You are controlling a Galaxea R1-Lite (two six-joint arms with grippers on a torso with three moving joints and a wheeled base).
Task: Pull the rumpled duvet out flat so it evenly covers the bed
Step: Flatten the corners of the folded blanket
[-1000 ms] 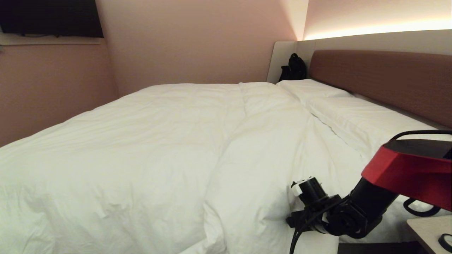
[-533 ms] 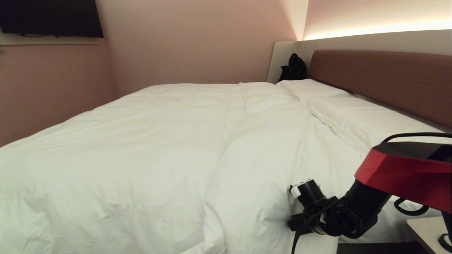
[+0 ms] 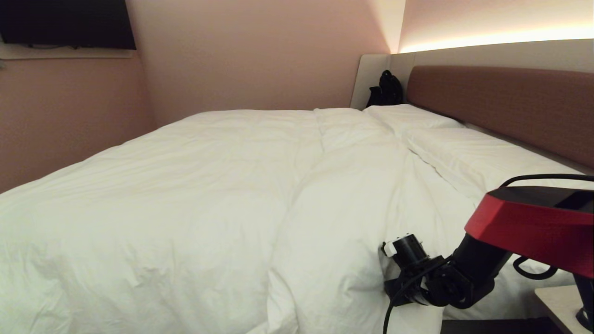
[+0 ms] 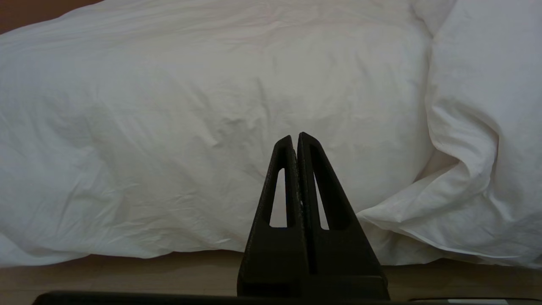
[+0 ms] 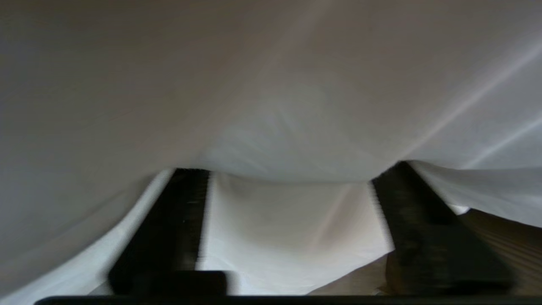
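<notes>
The duvet (image 3: pixel 209 195) lies over the bed (image 3: pixel 524 99), bulging at its near edge by the pillow (image 3: pixel 482 157) end. There the right gripper (image 5: pixel 292 186) has its jaws apart astride an overhanging fold — not yet clamped. The left gripper (image 4: pixel 296 140), clenched empty, hangs farther off.

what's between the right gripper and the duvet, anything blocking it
Nothing visible. The right gripper is already pushed into the duvet at the near edge of the bed: white fabric drapes over its fingertips and fills the gap between its spread fingers. The left gripper is shut, short of the duvet.
</notes>
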